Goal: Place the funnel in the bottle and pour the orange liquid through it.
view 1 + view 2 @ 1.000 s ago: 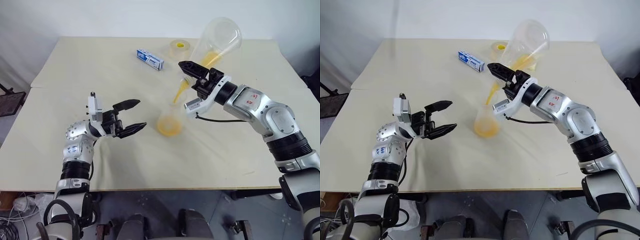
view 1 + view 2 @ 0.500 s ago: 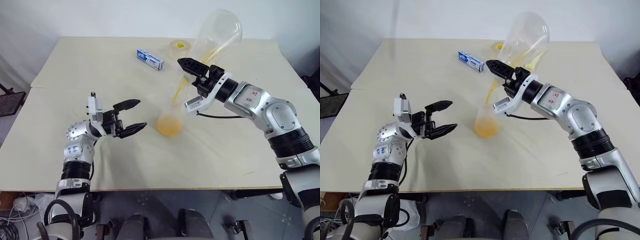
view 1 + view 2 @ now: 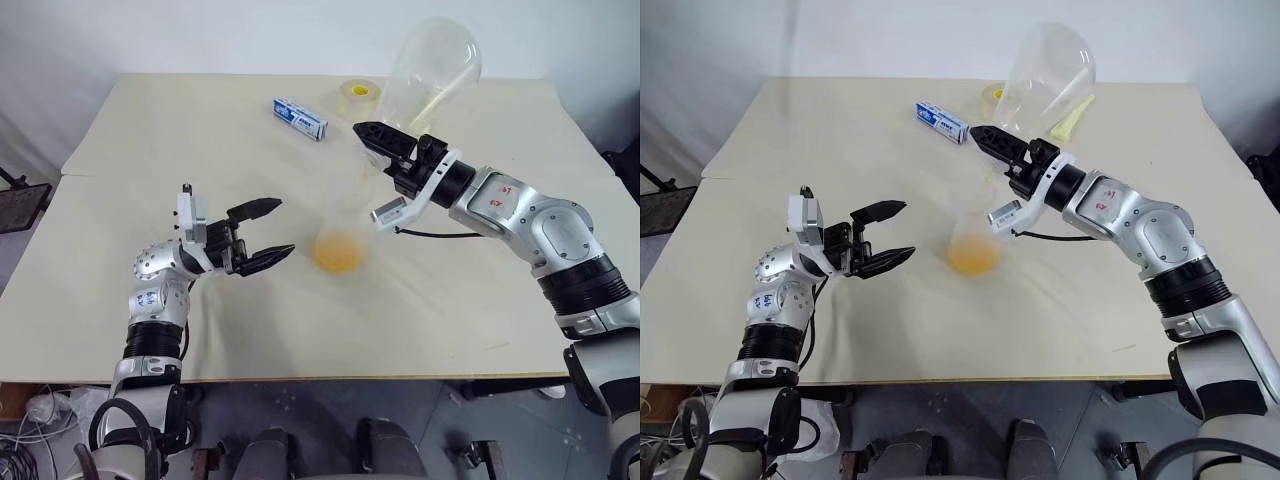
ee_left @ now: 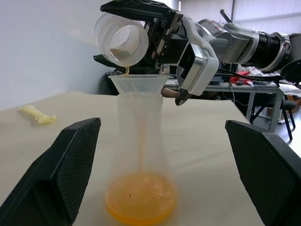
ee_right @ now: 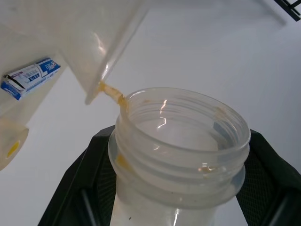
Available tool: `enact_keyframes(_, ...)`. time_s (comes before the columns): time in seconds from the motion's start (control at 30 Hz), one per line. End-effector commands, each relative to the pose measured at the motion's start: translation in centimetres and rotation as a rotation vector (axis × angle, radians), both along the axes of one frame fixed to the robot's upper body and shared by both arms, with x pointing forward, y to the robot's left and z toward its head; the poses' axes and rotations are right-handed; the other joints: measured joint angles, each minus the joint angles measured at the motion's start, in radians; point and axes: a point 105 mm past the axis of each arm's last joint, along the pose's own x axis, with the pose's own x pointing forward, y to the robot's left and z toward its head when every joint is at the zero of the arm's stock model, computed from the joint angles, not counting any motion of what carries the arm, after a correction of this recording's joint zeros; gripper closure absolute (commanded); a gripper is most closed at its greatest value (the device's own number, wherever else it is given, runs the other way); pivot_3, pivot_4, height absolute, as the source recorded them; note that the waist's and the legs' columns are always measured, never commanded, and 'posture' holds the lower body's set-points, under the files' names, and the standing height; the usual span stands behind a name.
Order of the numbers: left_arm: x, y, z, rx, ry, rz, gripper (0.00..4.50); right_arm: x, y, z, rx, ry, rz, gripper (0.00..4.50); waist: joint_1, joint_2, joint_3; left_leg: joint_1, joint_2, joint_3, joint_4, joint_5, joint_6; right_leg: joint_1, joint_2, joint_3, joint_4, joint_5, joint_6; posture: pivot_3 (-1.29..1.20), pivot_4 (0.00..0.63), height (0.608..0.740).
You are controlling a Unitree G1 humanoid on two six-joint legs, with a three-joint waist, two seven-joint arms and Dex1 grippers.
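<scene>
Risk check, left to right. Left gripper (image 3: 268, 232) hangs with its two black fingers spread wide and nothing between them, just beside the clear conical bottle (image 3: 341, 235) but apart from it — so the bottle stands unsupported on the cream tabletop (image 3: 150, 130).

Orange liquid (image 3: 339, 251) sits pooled in the bottle's wide base. A translucent white funnel (image 4: 139, 85) rests in the bottle's neck; it looks only loosely seated.

Right gripper (image 3: 376, 146) is clamped on the threaded neck of a large clear plastic jug (image 3: 432, 66), tipped mouth-down over the funnel. Wrist views show just a thin orange dribble off the jug's lip (image 5: 112, 93) — pour looks close to finished.

What could go wrong:
- jug mouth sits very near the funnel rim; a small drop or swing of the right arm could knock the funnel askew or tip the unheld bottle, spilling the lot.
- last drips cling to the jug's lip; righting it while off-centre would likely put them on the table, not in the funnel.
- a careless sweep of the open left fingers could push the bottle over.

Blue-and-white box (image 3: 300, 117) and tape roll (image 3: 358, 96) lie well behind, likely out of harm's way.
</scene>
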Motion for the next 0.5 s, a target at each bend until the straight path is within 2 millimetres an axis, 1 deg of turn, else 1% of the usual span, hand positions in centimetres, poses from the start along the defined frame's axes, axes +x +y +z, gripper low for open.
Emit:
enact_keyframes(0.03,0.04,0.11,1.16,-0.029,-0.046,0.001,0.0,-0.71,0.06,2.0,0.003,-0.083,0.025,1.66,0.0,0.0,0.0,0.0,0.0,0.0,0.0,0.0,0.0,0.0,0.0,0.0,0.0,0.0,0.0,0.0,0.15,0.74)
enact_keyframes(0.3,0.09,0.19,1.21,-0.029,-0.047,0.002,0.0,-0.96,0.23,2.19,0.007,-0.1,0.041,1.66,0.0,0.0,0.0,0.0,0.0,0.0,0.0,0.0,0.0,0.0,0.0,0.0,0.0,0.0,0.0,0.0,0.15,0.74)
enact_keyframes(0.5,0.22,0.08,1.26,-0.028,-0.046,-0.001,0.0,-1.35,0.62,2.25,0.051,-0.073,0.055,1.66,0.0,0.0,0.0,0.0,0.0,0.0,0.0,0.0,0.0,0.0,0.0,0.0,0.0,0.0,0.0,0.0,0.15,0.74)
